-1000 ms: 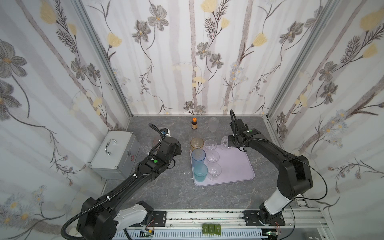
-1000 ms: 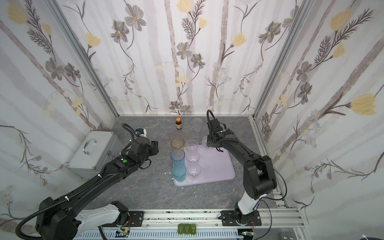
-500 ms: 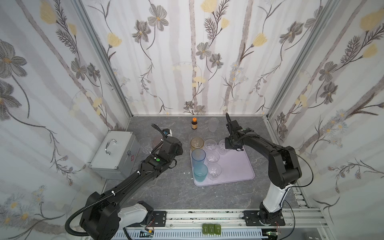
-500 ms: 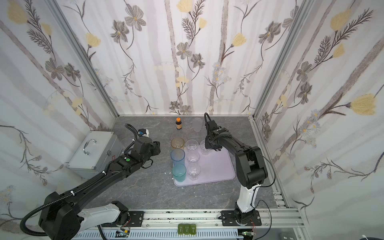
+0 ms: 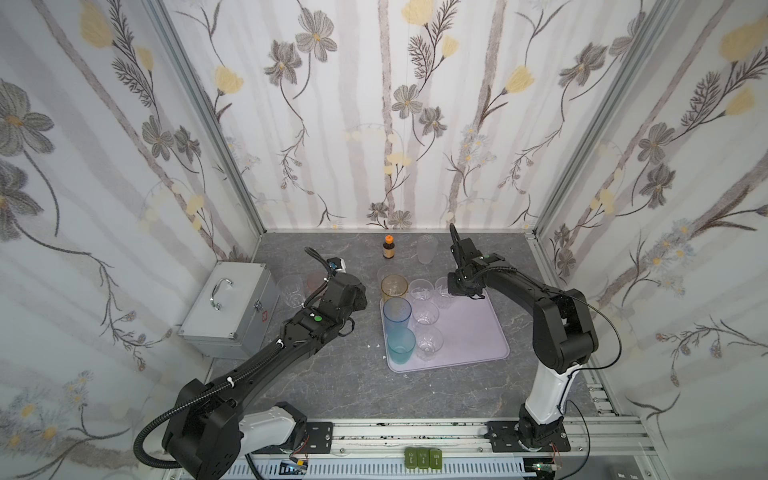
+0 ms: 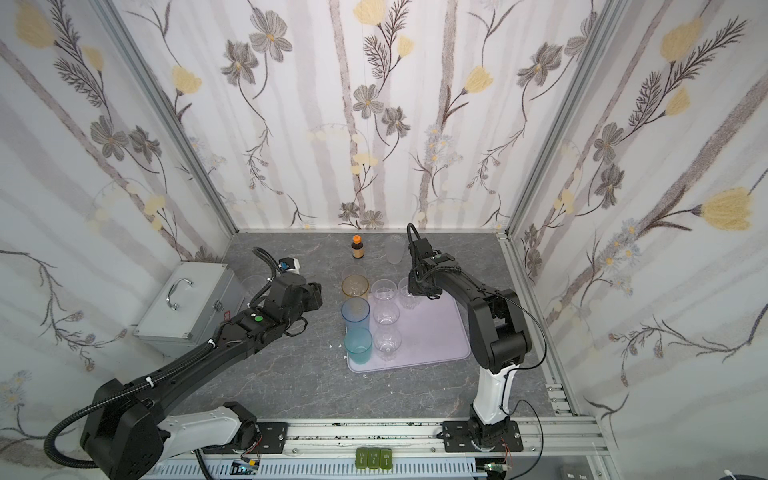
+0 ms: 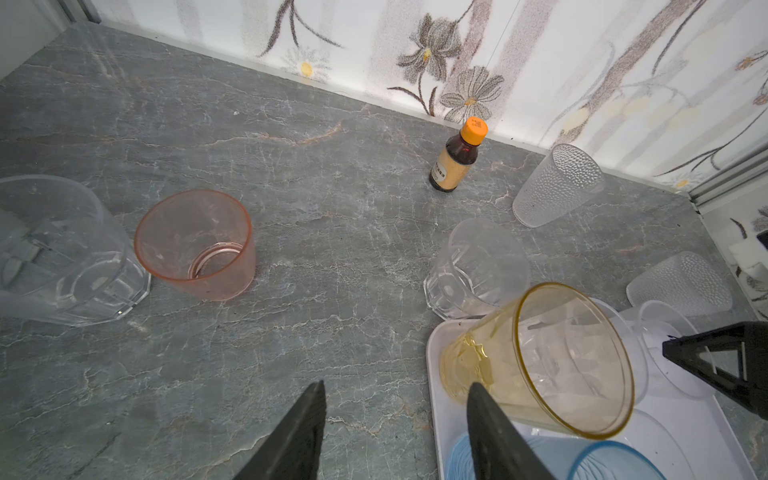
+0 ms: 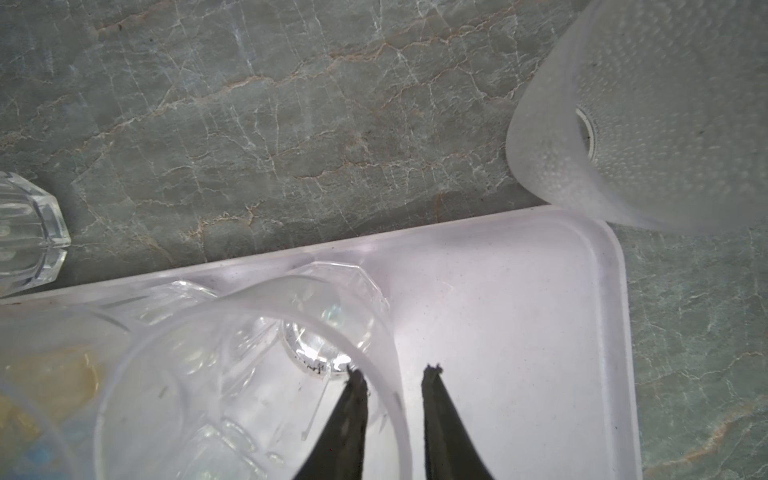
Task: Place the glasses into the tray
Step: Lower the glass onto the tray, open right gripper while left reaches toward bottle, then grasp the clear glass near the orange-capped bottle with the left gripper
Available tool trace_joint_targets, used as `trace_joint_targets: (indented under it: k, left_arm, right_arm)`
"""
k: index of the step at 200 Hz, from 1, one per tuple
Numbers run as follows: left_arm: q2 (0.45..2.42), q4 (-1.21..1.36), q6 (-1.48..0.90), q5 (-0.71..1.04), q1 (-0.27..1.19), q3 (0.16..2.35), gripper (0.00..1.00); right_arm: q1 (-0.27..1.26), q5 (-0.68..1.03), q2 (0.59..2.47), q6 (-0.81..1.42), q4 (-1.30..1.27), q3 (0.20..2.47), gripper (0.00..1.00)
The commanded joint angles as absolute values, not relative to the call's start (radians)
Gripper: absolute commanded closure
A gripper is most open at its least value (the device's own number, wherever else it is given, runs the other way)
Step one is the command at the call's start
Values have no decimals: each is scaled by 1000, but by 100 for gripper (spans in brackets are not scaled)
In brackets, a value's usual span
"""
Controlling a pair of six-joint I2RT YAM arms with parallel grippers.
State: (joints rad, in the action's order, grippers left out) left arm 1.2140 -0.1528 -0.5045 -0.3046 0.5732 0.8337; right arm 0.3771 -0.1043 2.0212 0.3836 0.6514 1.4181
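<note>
As parted right end effector (image 8: 395,372) straddles clear glass (image 8: 232,374) | left end effector (image 7: 395,385) parted, empty, near amber glass (image 7: 540,361)

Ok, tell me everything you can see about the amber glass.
The amber glass is a tall, see-through, smooth-walled tumbler, plastic by its look, flaring to a wider rim. It stands upright, open end up, in the far left corner of the lilac tray, a blue glass just in front of it. Nothing grips it.

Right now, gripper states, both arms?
Left gripper: open, empty.
Right gripper: open, jaws astride the clear glass rim, not clamping.
</note>
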Motion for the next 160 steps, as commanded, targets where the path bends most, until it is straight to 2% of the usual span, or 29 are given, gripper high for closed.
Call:
trace_joint_targets:
  k: [1, 33, 98, 160]
  left_arm:
    - [1219, -118, -494, -308, 566, 841, 43]
    - [1255, -106, -460, -262, 525, 888, 42]
    - [1633, -105, -396, -13, 449, 1166, 42]
    - [1914, -113, -361, 22, 430, 1415, 42]
  right_arm:
    - [376, -114, 1983, 376, 661, 1441, 69]
    - [375, -115, 1902, 390, 667, 1454, 63]
    - [376, -81, 1726, 464, 563, 1292, 60]
    - [376, -81, 1692, 475, 544, 1209, 59]
